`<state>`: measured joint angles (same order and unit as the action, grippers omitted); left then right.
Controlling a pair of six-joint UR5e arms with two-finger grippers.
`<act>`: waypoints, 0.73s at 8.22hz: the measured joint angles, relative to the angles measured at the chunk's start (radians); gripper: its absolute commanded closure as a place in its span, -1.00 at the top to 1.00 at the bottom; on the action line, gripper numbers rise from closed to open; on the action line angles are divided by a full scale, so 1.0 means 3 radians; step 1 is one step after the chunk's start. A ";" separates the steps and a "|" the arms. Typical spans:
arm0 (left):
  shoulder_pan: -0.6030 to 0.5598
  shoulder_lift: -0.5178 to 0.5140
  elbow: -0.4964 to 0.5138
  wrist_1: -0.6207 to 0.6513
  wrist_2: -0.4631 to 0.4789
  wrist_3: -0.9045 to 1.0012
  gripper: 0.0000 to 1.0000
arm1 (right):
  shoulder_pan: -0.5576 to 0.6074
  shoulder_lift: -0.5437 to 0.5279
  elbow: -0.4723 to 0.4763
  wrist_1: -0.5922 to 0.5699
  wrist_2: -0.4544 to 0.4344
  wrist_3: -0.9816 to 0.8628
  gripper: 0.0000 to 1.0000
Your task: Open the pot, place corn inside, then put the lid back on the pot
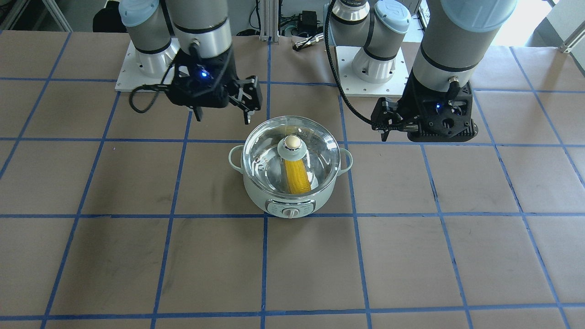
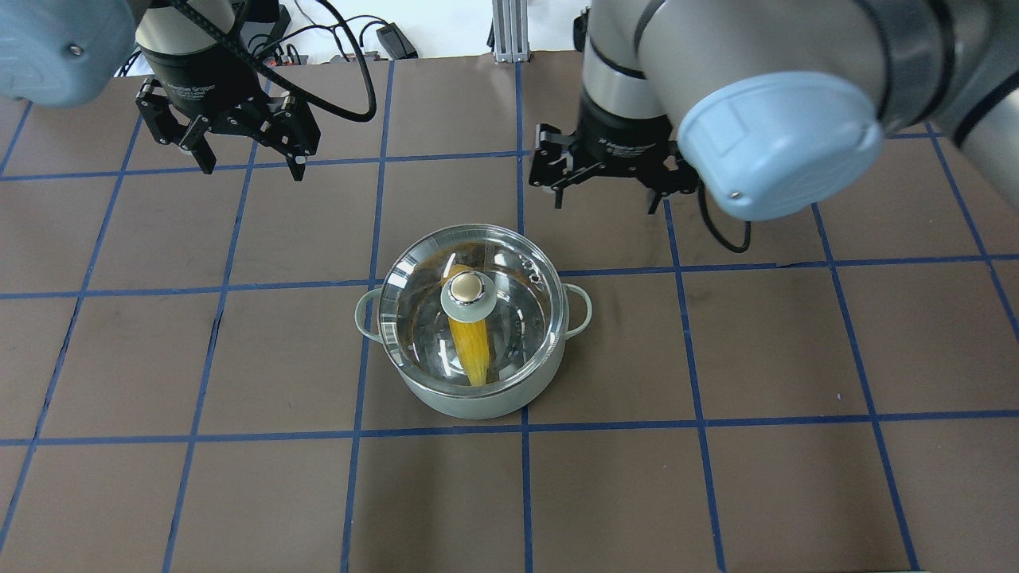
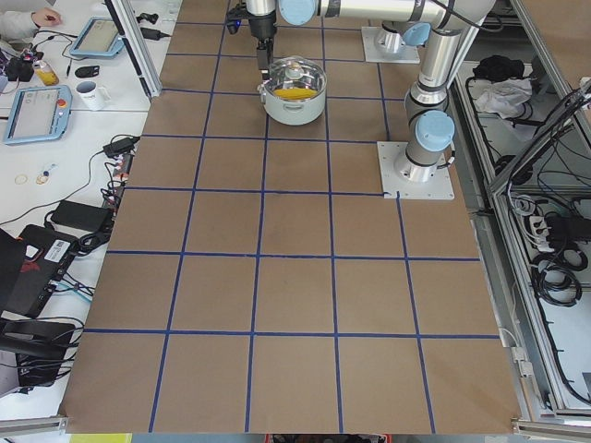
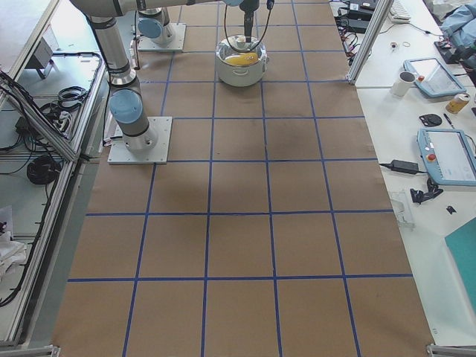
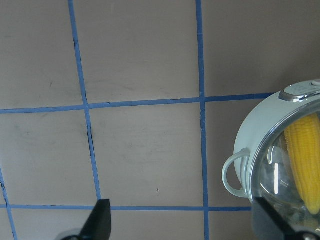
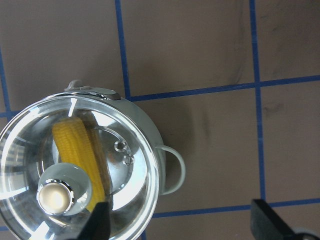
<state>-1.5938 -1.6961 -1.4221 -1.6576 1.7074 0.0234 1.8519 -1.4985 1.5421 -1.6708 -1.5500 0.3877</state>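
The mint-green pot stands mid-table with its dial panel facing away from me. The clear glass lid sits closed on it, with its knob on top. The yellow corn lies inside, seen through the glass. My left gripper is open and empty, raised behind and left of the pot. The left wrist view shows the pot's handle and the corn at its right edge. My right gripper is open and empty, just behind and right of the pot. The right wrist view looks down on the lid.
The brown table is marked with a blue tape grid. Both arm base plates stand at the robot's side of the table. Benches with tablets and a mug line the far long edge.
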 measured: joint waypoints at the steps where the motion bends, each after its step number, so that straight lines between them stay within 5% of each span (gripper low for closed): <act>1: 0.0000 -0.0001 0.0005 0.0029 -0.0001 -0.0003 1.00 | -0.0269 -0.0152 0.0001 0.0148 0.0003 -0.0236 1.00; 3: -0.0003 0.0007 0.0002 0.0187 -0.0012 -0.0003 1.00 | -0.0723 -0.0321 0.0003 0.0347 0.0019 -0.0726 1.00; 6: -0.0018 0.0018 -0.0005 0.0240 -0.0197 -0.0021 1.00 | -0.0890 -0.0366 0.0008 0.0411 0.0027 -0.0991 1.00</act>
<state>-1.5991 -1.6907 -1.4237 -1.5856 1.6482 0.0171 1.5848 -1.6082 1.5445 -1.5475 -1.5418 0.0905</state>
